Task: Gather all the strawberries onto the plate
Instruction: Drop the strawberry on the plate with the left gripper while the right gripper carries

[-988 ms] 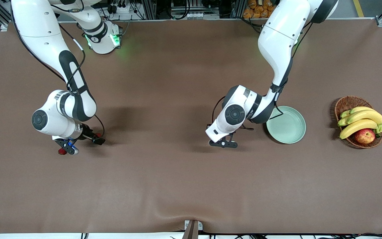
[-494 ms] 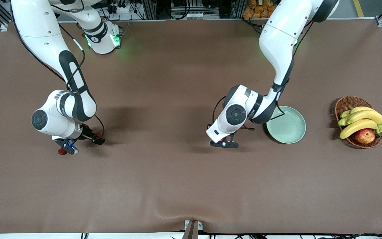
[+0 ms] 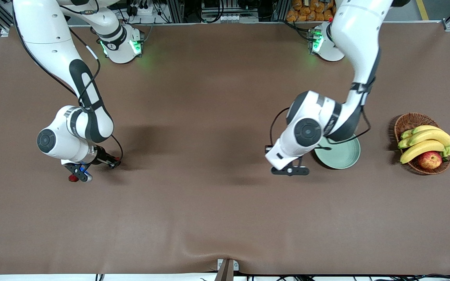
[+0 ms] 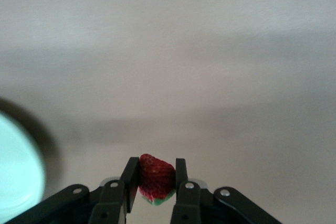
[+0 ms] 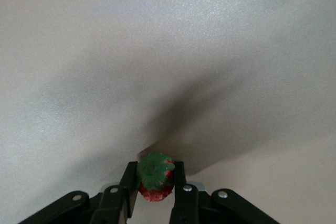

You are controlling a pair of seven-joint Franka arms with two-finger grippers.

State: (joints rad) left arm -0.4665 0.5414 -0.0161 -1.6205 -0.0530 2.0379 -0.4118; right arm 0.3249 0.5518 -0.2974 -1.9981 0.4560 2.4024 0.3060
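Note:
My left gripper (image 3: 290, 171) hangs over the table just beside the pale mint-green plate (image 3: 342, 156), toward the right arm's end. In the left wrist view it (image 4: 156, 165) is shut on a red strawberry (image 4: 155, 179), and the plate's rim (image 4: 16, 171) shows at the edge. My right gripper (image 3: 79, 175) is low at the table near the right arm's end. In the right wrist view it (image 5: 156, 167) is shut on a strawberry (image 5: 155, 182) with its green top up; that berry (image 3: 72, 178) peeks out red in the front view. A third strawberry is not clearly seen.
A brown wicker basket (image 3: 406, 121) with bananas (image 3: 424, 142) and an apple (image 3: 429, 160) stands at the left arm's end, beside the plate. A small red speck (image 3: 118, 159) shows by the right wrist; I cannot tell what it is.
My left arm has swung toward the plate with the strawberry in its gripper and now covers part of the plate. The right arm has stayed where it was.

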